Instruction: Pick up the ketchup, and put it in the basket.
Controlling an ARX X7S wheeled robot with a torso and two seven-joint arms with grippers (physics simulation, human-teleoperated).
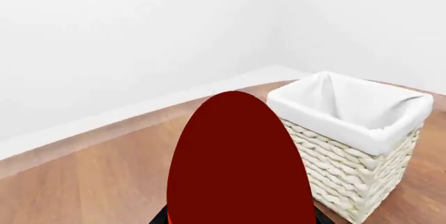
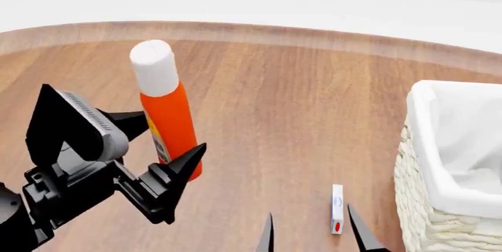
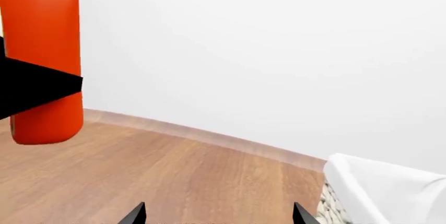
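In the left wrist view, the orange-red plastic ketchup bottle (image 1: pixel 241 161) fills the foreground as a dark red oval, so close because our left hand carries it. Beyond the bottle stands the large cream-white woven wicker basket (image 1: pixel 362 177) with its white cloth liner, open side up to take the drop.

In the head view, our left hand (image 2: pixel 168 140) has its 2 black fingers clamped on the bottle's lower body, holding it nearly upright, white screw cap on top, clear of the wooden floor (image 2: pixel 298 99). The basket sits well apart from the bottle, so we judge the carry across is not yet done. A small white box with a red spot (image 2: pixel 337 208) lies on the floor between bottle and basket, nearer the basket. Our right hand (image 2: pixel 310 231) shows only 2 fingertips, spread apart.

In the right wrist view, the bottle hangs above the floor, and those 2 tips stand apart and empty.
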